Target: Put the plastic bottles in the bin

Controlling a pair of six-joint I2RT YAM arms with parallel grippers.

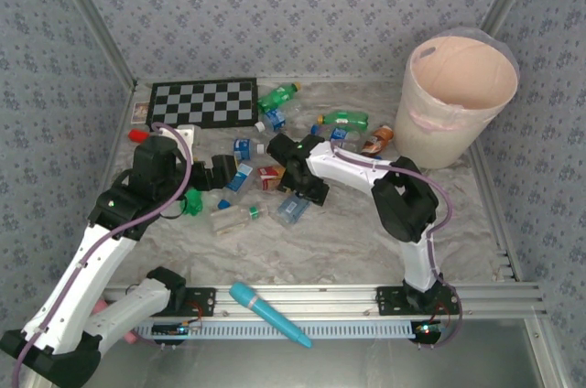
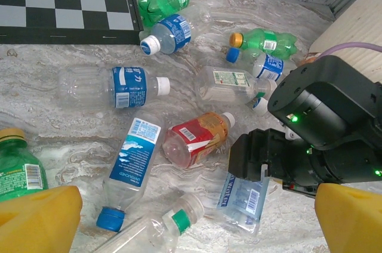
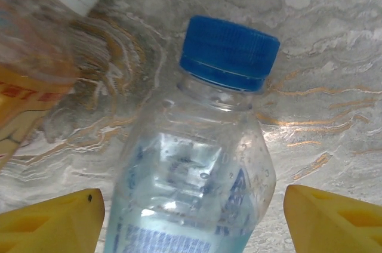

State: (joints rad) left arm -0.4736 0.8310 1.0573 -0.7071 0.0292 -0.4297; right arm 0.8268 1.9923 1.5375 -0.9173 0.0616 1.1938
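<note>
The right gripper (image 3: 194, 220) stands spread astride a blue-capped clear bottle (image 3: 203, 145) lying on the table (image 3: 322, 56), seemingly just shy of touching it, lined up to pinch it for the bin (image 1: 453, 132) well away, while the left gripper (image 2: 197, 223) hovers wide open.

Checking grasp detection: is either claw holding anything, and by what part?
Nothing held yet. Right claw straddles the blue-capped clear bottle at its upper body, slim gaps both sides. Left claw open, empty.
</note>
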